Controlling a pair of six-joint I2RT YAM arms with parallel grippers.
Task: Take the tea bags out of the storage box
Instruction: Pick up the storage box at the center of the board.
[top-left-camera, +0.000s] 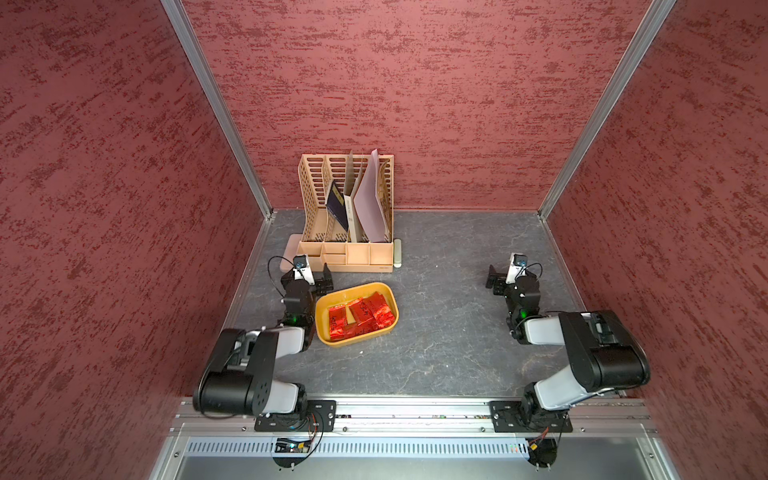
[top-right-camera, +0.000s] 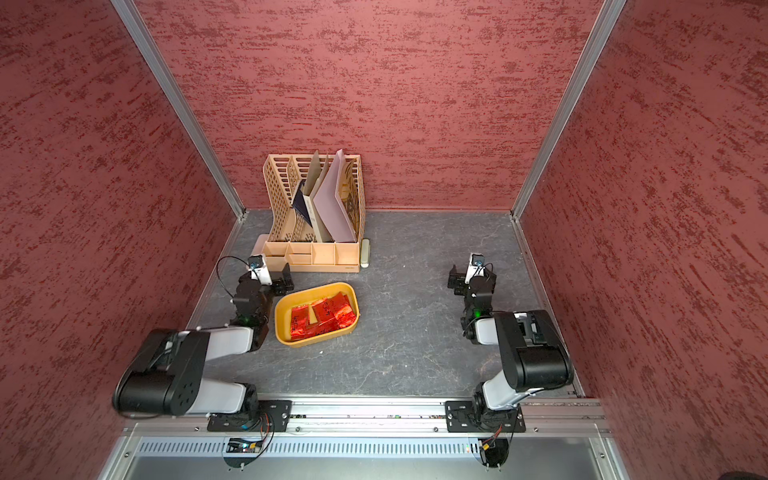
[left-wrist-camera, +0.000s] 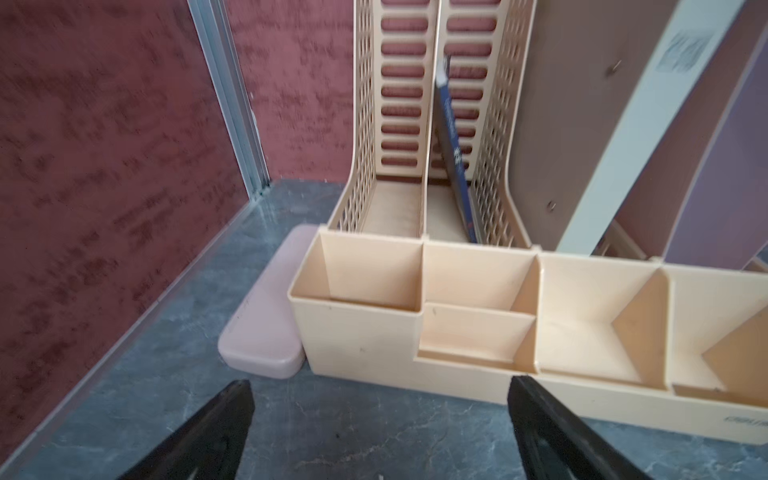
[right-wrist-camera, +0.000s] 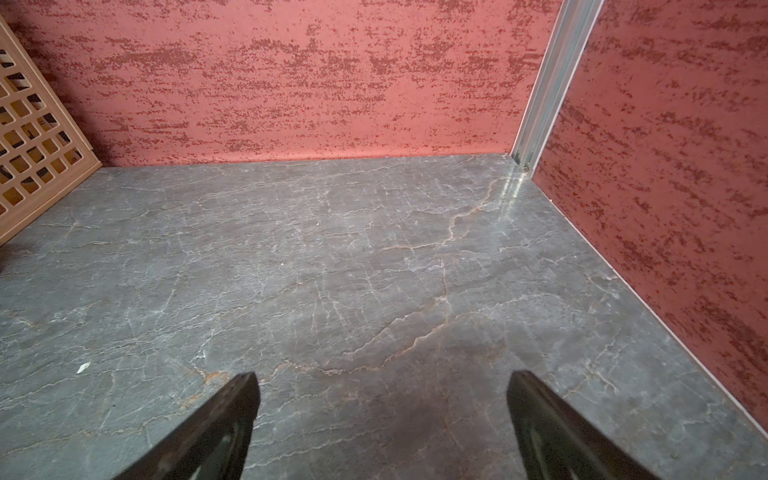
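Left tool (left-wrist-camera: 380, 384), right tool (right-wrist-camera: 383, 377): agape, empty.

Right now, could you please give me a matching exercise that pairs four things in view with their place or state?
Things:
1. tea bags
2. storage box
3. right gripper
4. pink case

Places or states:
A. open, over the grey table
B. lying flat against the end of the desk organizer
C. piled inside the storage box
D. mustard yellow, in front of the desk organizer

Pairs: 1-C; 2-D; 3-A; 4-B
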